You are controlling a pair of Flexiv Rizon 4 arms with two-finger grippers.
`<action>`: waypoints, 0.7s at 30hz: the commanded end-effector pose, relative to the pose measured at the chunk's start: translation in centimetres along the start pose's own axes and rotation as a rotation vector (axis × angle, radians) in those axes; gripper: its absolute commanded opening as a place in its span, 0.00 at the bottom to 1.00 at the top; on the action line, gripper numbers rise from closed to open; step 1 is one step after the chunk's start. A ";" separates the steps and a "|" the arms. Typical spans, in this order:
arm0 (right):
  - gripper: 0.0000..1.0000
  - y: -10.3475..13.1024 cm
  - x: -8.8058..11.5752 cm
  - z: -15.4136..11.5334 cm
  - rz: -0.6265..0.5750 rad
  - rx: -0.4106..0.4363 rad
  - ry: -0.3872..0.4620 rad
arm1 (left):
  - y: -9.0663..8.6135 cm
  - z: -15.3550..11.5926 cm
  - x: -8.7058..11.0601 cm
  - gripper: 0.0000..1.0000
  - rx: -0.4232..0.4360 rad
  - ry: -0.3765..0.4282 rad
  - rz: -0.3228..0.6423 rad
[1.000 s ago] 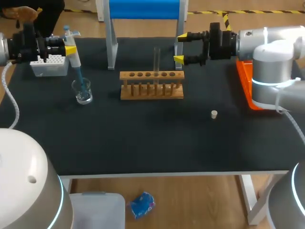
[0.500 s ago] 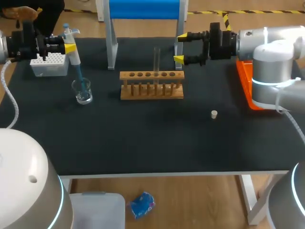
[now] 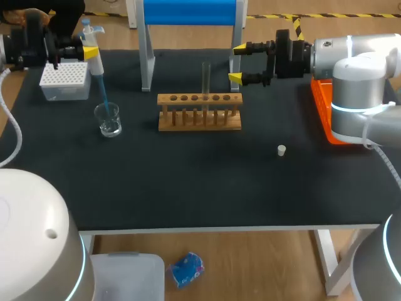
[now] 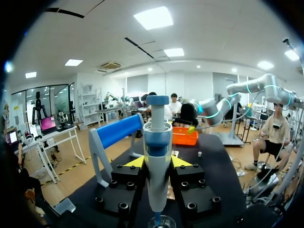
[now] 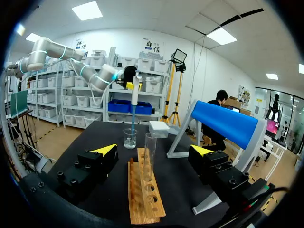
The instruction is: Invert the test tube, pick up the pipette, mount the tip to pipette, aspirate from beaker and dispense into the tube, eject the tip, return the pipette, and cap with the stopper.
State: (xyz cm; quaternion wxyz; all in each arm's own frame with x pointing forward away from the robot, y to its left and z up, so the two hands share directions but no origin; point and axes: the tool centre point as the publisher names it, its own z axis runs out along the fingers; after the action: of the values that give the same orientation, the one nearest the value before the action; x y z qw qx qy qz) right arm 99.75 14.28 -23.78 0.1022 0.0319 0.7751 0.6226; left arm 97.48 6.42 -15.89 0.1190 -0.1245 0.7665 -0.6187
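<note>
We stand in a laboratory. Our black-covered bench (image 3: pixel 188 182) carries wet-lab ware: a wooden rack (image 3: pixel 199 113) at the middle with one glass test tube (image 3: pixel 205 78) upright in it, a small glass beaker (image 3: pixel 109 120) to its left, a white box of pipette tips (image 3: pixel 64 81) at the far left, and a blue-and-white pipette (image 3: pixel 96 63) over the beaker.

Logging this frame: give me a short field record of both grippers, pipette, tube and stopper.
left gripper: shut on white-and-blue pipette, above clear glass beaker
blue tip: mounted, its end inside the beaker's rim
right gripper: open, empty, past wooden rack's right end
clear glass test tube: upright in the rack, uncapped
small white stopper: on black table, right of the rack
</note>
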 end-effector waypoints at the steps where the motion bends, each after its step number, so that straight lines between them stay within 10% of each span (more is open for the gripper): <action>1: 1.00 0.0 0.0 0.0 -0.001 -0.001 -0.002 | -1.5 -0.4 0.7 0.00 -0.015 -0.013 0.006; 21: 1.00 0.0 0.0 0.0 -0.001 -0.001 -0.002 | -2.7 -0.5 1.0 0.00 -0.006 -0.008 0.016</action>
State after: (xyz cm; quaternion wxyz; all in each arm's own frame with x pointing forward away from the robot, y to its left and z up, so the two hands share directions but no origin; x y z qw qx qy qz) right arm 99.74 14.28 -23.77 0.1022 0.0318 0.7752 0.6226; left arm 96.59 6.09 -13.24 0.1256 -0.1203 0.7688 -0.6154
